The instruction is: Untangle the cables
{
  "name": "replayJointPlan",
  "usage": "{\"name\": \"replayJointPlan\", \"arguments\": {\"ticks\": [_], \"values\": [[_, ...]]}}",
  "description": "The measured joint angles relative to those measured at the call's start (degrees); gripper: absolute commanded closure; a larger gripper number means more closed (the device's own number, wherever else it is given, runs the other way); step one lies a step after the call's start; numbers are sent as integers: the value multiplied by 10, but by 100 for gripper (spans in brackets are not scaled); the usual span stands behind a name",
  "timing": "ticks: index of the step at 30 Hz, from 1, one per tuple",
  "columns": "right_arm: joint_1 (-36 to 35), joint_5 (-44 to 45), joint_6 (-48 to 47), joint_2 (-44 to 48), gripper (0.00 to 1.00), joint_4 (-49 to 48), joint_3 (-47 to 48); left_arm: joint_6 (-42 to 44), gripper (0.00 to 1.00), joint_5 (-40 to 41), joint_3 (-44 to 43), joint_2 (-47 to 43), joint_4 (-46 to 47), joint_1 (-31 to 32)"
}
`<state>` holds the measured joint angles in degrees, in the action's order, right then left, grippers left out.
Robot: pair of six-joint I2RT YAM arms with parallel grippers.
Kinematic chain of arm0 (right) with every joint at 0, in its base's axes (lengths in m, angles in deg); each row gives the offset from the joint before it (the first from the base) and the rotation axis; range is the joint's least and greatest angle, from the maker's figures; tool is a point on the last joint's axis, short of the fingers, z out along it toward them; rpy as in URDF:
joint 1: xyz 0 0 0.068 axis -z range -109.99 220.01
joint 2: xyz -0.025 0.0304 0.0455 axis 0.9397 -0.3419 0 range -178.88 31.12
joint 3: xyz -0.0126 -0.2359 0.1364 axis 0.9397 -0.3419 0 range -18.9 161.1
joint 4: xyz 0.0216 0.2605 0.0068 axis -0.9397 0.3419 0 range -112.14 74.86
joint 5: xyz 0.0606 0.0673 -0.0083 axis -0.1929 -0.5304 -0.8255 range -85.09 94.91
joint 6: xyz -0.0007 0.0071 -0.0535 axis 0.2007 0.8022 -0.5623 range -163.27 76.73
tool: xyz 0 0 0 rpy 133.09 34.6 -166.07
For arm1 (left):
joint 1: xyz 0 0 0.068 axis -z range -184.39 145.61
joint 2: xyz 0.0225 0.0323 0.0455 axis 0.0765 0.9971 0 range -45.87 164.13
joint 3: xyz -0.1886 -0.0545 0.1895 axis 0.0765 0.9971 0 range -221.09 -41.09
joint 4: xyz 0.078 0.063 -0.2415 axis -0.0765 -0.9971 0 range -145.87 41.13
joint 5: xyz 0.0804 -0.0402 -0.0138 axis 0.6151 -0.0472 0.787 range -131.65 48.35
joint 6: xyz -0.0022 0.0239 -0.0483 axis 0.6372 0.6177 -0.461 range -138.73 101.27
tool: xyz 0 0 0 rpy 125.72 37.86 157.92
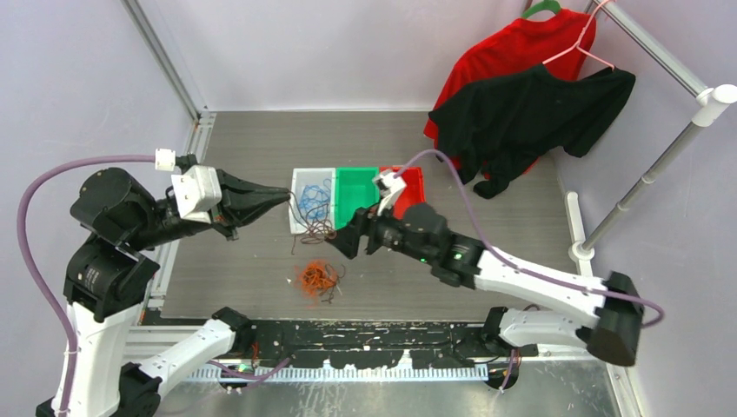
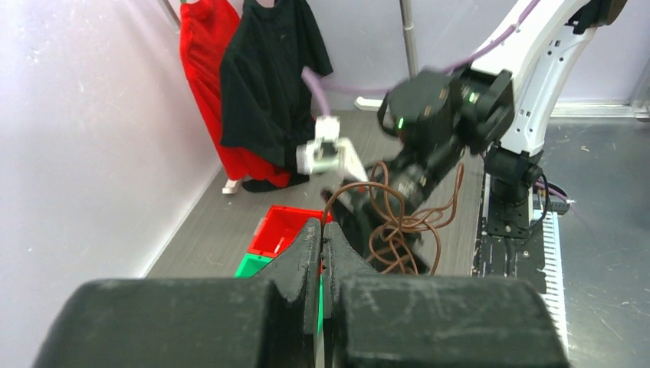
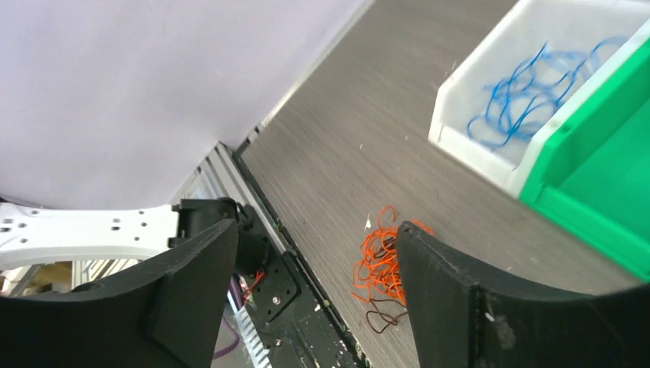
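Observation:
My left gripper (image 1: 287, 196) is shut on the end of a dark brown cable (image 1: 315, 229), which hangs in loops over the front of the white bin (image 1: 298, 178). In the left wrist view the jaws (image 2: 323, 232) are pressed together on that cable (image 2: 398, 222). Blue cables (image 1: 314, 200) lie in the white bin and show in the right wrist view (image 3: 529, 107). A tangle of orange cables (image 1: 317, 278) with a dark strand lies on the table, also seen in the right wrist view (image 3: 377, 264). My right gripper (image 1: 339, 243) is open and empty above it (image 3: 318, 257).
A green bin (image 1: 356, 193) and a red bin (image 1: 411, 184) stand beside the white one. Red and black shirts (image 1: 530, 104) hang on a rack at the back right. A metal rail (image 1: 348, 334) runs along the near table edge.

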<state>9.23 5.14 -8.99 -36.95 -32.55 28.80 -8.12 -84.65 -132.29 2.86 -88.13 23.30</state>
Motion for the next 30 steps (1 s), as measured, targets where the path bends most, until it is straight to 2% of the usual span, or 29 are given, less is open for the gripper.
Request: {"name": "replayJointPlan", "arguments": {"ticks": [4,9,15,22,24,25,28,30], "values": [[7,12,-44,102,11,68,17,0,100,-2,16,-2,0,0],[13,-9,-104,164,6,170,95,3,100,-1,48,-5,-1,0],[13,-72,-152,160,4,242,199,15,100,-1,76,-6,-4,0],[13,-140,-181,71,6,266,286,31,100,-1,86,-6,-9,0],[13,-156,-184,30,12,266,297,36,100,-1,86,-6,-10,0],[13,-162,-186,13,18,268,299,38,100,-1,86,-6,-12,0],[13,-167,-191,-31,50,276,299,47,100,-1,88,-6,-17,0],[13,-159,-195,-48,77,283,299,52,95,-1,91,-6,-20,0]]}}
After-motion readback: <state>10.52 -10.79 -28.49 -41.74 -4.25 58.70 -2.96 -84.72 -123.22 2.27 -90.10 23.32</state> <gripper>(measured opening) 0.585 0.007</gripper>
